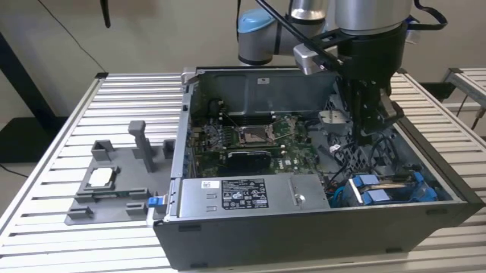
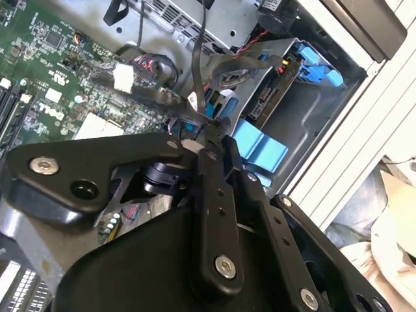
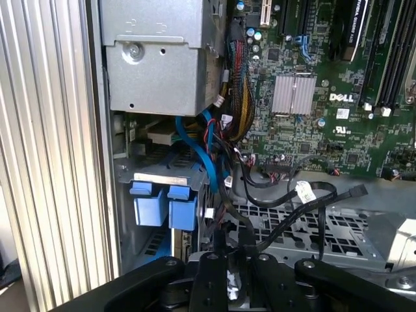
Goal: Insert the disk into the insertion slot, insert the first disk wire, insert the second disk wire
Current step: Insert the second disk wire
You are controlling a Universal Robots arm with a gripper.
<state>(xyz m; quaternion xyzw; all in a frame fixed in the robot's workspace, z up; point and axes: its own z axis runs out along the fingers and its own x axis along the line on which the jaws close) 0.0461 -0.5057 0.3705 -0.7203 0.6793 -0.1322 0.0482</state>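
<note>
Slatted metal table [image 1: 61, 136] under open computer case [image 1: 304, 239]; beige wall behind; hand [image 2: 208, 127] pinching black wire [image 2: 198, 58].

Slatted metal table [image 1: 61, 170]: grey fixture tray [image 1: 114, 185] on exterior view's left, open computer case [image 1: 304, 227] beside it, right.

The computer case [image 1: 304, 239] is dark grey, its motherboard [image 1: 251, 142] green with a silver ribbed heatsink [image 3: 294, 95]. The disk [image 1: 391, 190] sits in a bright blue carrier, tabs [image 3: 162, 207] the same blue (cables [image 3: 286, 195] around it mostly black). The fixture tray [image 1: 114, 193] is grey, on a silver slatted table [image 1: 53, 170]. The gripper [image 2: 214, 140] is black.
</note>
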